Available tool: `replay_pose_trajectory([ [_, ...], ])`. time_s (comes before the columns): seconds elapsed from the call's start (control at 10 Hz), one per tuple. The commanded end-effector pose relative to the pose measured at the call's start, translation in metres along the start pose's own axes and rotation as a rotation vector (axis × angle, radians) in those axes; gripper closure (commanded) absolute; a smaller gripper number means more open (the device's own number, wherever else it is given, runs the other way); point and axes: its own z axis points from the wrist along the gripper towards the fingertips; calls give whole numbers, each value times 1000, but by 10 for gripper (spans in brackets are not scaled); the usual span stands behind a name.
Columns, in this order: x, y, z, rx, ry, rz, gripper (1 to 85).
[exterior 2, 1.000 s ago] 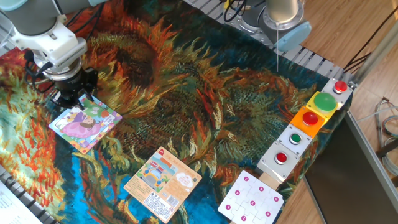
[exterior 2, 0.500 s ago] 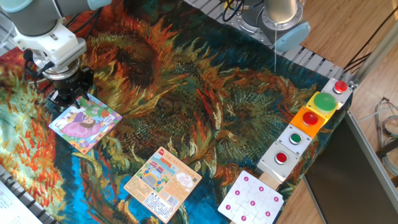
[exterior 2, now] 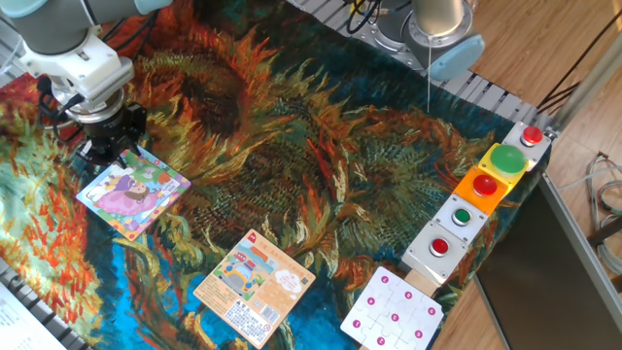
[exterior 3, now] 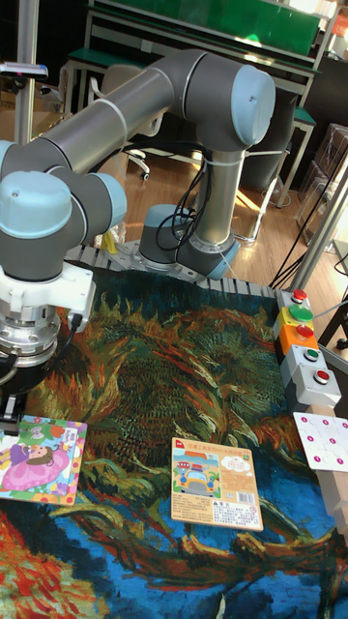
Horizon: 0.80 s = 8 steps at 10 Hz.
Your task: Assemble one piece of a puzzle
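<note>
The puzzle (exterior 2: 133, 192) is a small square cartoon jigsaw with a figure in a pink-purple dress. It lies flat on the sunflower-print cloth at the left. Its green patch is at the far corner. My gripper (exterior 2: 109, 153) points straight down at the puzzle's far left edge, right at or just above it. The dark fingers merge with the wrist, so their gap does not show. In the tall fixed view the puzzle (exterior 3: 39, 459) sits at the lower left. There the gripper (exterior 3: 10, 414) is mostly cut off by the frame edge.
A tan-orange card (exterior 2: 255, 285) with a pastel picture lies near the front middle. A white card with pink dots (exterior 2: 392, 311) sits at the front right. A row of button boxes (exterior 2: 481, 190) lines the right edge of the cloth. The arm's base (exterior 3: 188, 247) stands behind the table.
The gripper shifted a little to the left along the puzzle's far edge between one second and half a second ago, then held still. The puzzle has not moved.
</note>
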Motion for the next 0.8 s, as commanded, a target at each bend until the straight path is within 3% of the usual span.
replay_pose_trajectory([
  [0.0,-1,5,-1,-16,-11,14,843],
  [0.3,-1,-2,-1,9,-13,5,843],
  [0.7,-1,6,9,8,-22,11,843],
])
